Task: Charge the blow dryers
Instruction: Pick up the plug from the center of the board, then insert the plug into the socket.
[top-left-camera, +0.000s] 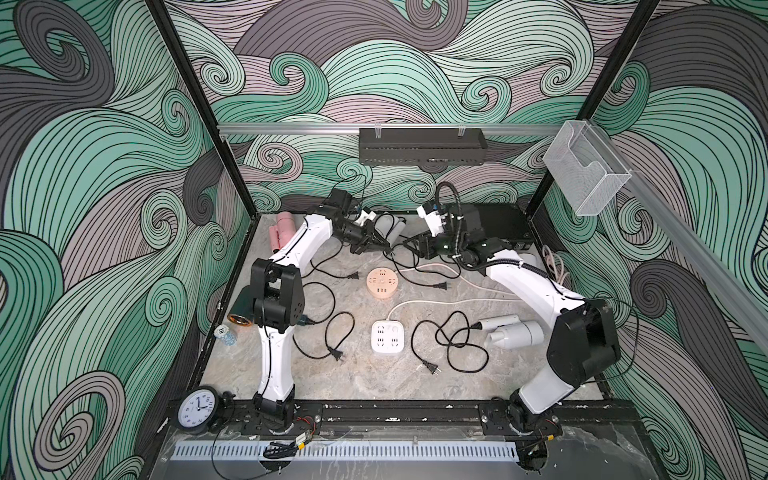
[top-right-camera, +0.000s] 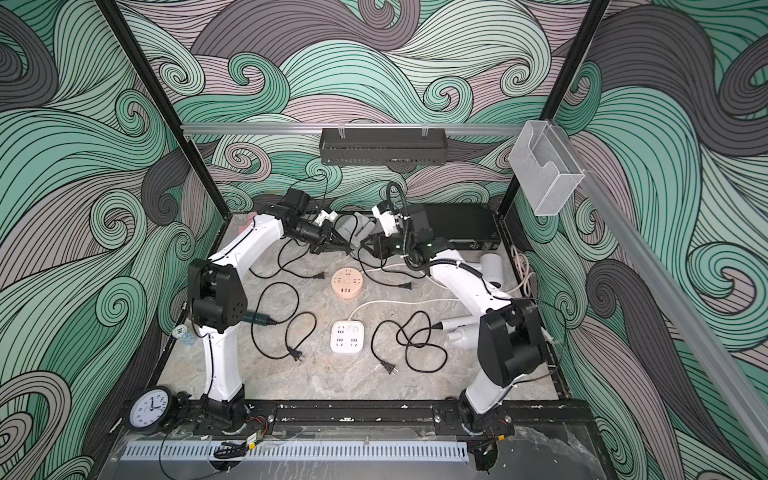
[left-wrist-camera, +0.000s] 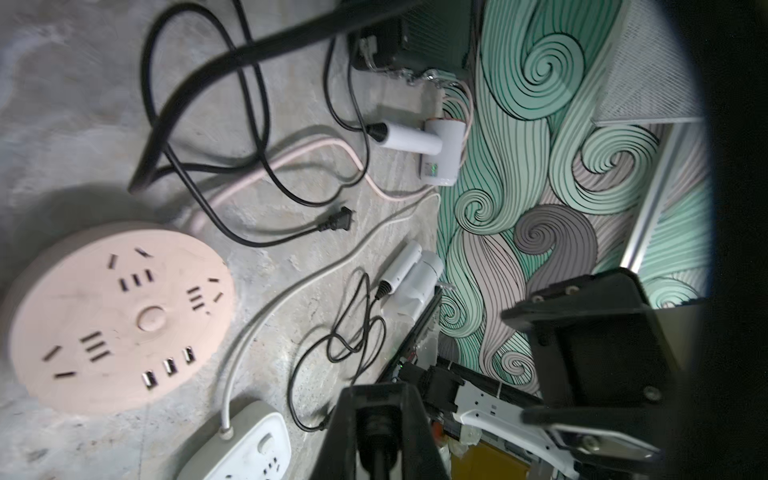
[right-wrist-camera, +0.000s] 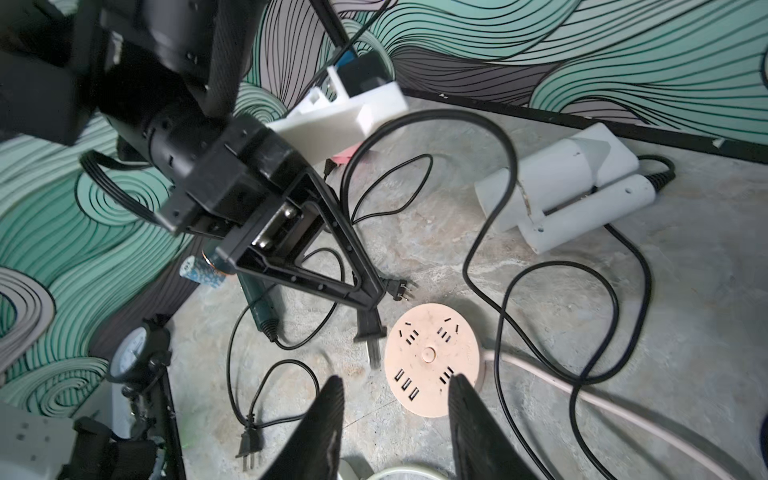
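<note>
Since my left gripper (right-wrist-camera: 368, 305) is closed tight on a black two-prong plug (right-wrist-camera: 371, 338), I record that plug as held. Its prongs point down but are still well up in the air, away from the round peach socket hub (right-wrist-camera: 432, 357), in no slot. My right gripper (right-wrist-camera: 395, 377) is empty, its fingers parted, and hangs close by above the same hub.

The held plug's cord (right-wrist-camera: 449, 112) loops back over the tabletop (top-left-camera: 357, 382). It appears to run to the folded white blow dryer (right-wrist-camera: 557, 178) at the back wall, though I cannot trace it with certainty.

Remaining units:
- The pink blow dryer (top-left-camera: 284, 232) is in the back left corner.
- The dark green blow dryer (top-left-camera: 243, 309) is behind my left elbow.
- A second white blow dryer (top-left-camera: 515, 332) lies at the right.
- A third white blow dryer (top-right-camera: 492, 266) is largely hidden by my right arm.

Four loose plugs (top-left-camera: 336, 354) lie free on the tabletop, and the square white socket block (top-left-camera: 387, 337) has nothing in it.

Step in hand, by my judgement, is the first insertion, with the task barely begun. The next move calls for squaring the prongs to a two-slot socket on the hub, then pressing straight down. The hub may slide, so the right gripper may need to steady it.
</note>
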